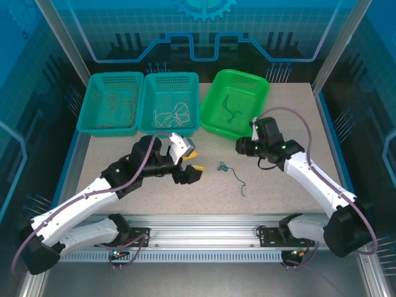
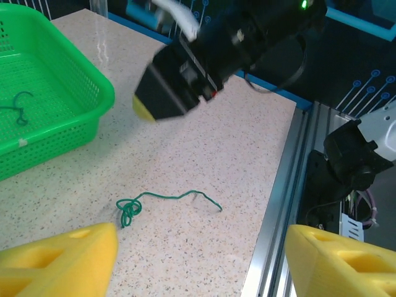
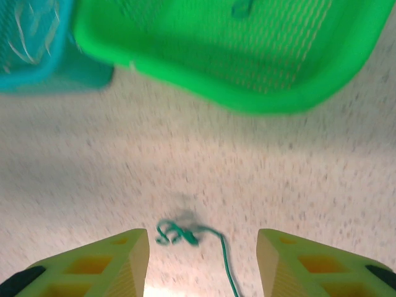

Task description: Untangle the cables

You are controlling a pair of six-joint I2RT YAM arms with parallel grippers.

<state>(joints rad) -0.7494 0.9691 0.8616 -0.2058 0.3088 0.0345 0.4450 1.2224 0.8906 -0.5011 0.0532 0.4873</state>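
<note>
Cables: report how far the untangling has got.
Done: white cables lie in the middle basket, one green cable in the green basket. In hand: nothing; the left hand and right hand are open. Left: one looped green cable on the table.

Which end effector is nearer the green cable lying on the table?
Right, probably. The right end effector hovers high behind the green cable, nothing between the fingers; the left end effector sits short of it.
</note>
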